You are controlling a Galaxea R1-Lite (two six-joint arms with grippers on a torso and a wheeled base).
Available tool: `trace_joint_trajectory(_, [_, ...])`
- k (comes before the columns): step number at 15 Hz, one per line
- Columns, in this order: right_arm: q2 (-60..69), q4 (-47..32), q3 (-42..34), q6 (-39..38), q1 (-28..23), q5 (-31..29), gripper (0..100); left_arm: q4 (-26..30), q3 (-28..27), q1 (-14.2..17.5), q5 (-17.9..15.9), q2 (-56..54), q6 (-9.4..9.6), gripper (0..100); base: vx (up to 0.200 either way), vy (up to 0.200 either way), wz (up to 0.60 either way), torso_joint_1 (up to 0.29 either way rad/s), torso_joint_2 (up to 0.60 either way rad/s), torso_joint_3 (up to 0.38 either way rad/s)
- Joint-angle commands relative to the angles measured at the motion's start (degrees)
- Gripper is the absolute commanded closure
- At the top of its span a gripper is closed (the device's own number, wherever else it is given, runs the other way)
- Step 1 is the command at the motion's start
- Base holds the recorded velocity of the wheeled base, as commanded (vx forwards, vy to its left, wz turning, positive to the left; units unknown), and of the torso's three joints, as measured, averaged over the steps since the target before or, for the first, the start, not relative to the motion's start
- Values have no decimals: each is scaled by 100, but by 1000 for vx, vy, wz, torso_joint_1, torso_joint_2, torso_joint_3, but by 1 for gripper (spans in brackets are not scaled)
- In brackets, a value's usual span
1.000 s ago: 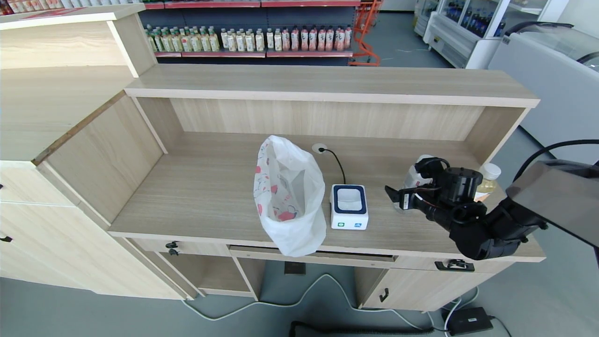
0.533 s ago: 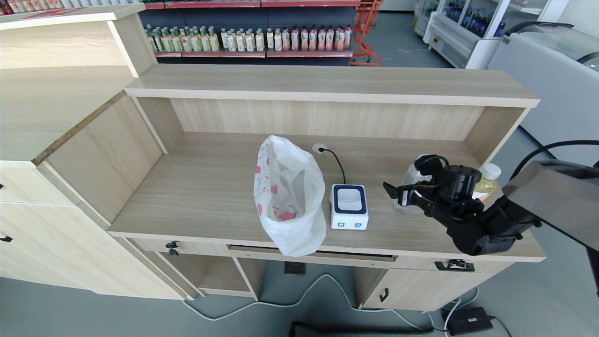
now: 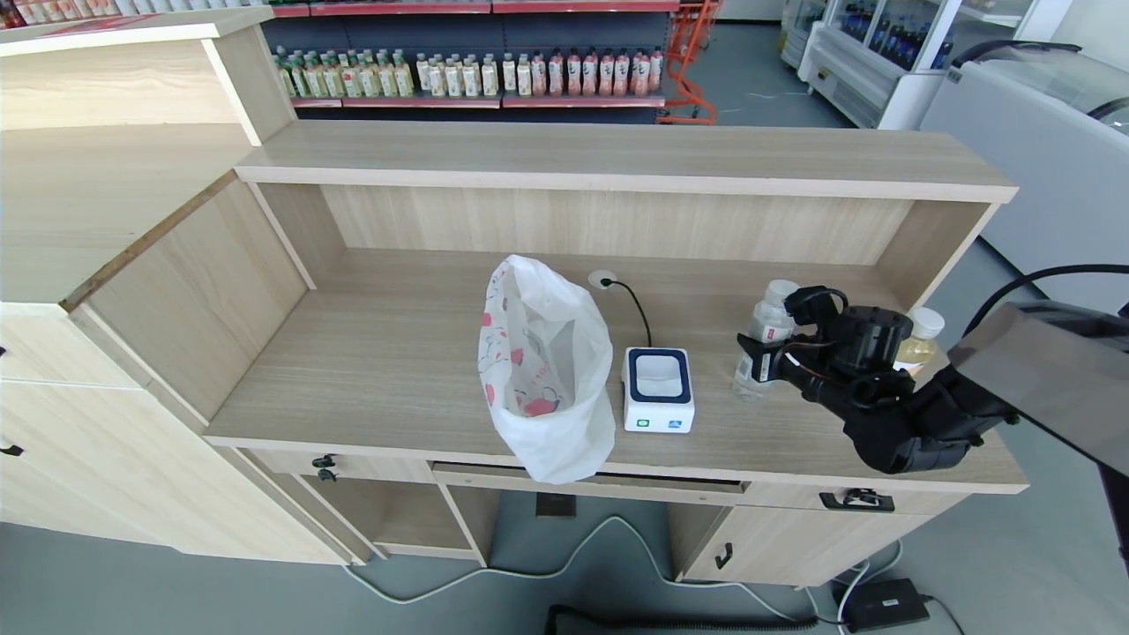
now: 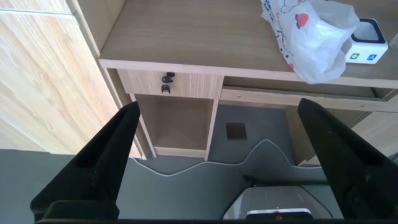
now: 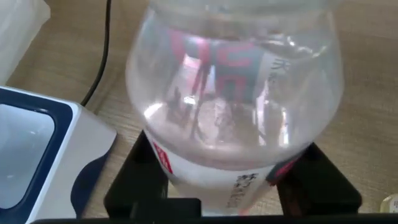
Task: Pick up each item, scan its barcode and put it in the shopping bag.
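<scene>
The right gripper [image 3: 757, 363] is closed around the body of a clear water bottle [image 3: 766, 333]. In the right wrist view, the black fingers [image 5: 140, 186] press on both sides of the bottle, at its red and white label. The bottle stands nearly upright, with its cap away from the robot and a little tilted. I cannot tell if its base touches the counter [image 3: 397, 353] or is just above it.

The scanner [image 3: 658, 388] is near the bottle, on the robot's left side of it. Its flat window looks up, and its cable [image 3: 635, 309] runs to the back of the counter. The white shopping bag [image 3: 542, 362] stands open just beside the scanner, further to the left. So the three things are in one line: bottle, scanner, bag.

This line decides the next move, I think. The bottle's long axis is vertical, but the scanner window faces upward. The bottle probably must be carried left and turned on its side, so that the barcode looks down at the window. Where the barcode is on the label, I cannot see.

The right arm is clearly the nearer one. The left gripper [image 4: 219, 109] hangs low in front of the counter with its fingers spread and nothing between them, well apart from everything.

A second bottle [image 3: 917, 344], with yellowish liquid, waits behind the right arm.
</scene>
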State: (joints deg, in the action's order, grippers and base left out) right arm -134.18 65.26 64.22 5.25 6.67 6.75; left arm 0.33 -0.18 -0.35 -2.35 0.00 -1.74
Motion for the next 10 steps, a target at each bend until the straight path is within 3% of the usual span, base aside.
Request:
trace_joint_trajectory(1, [6,-4,-6,63,-43,1,100,2,1,0,-2,0,-1,0,0,0,0,0,0,0])
trace_joint_trajectory(10, [112,-4,-270,371,-113,-43,100,2,1,0,-2,0,-1,0,0,0,0,0,0,0])
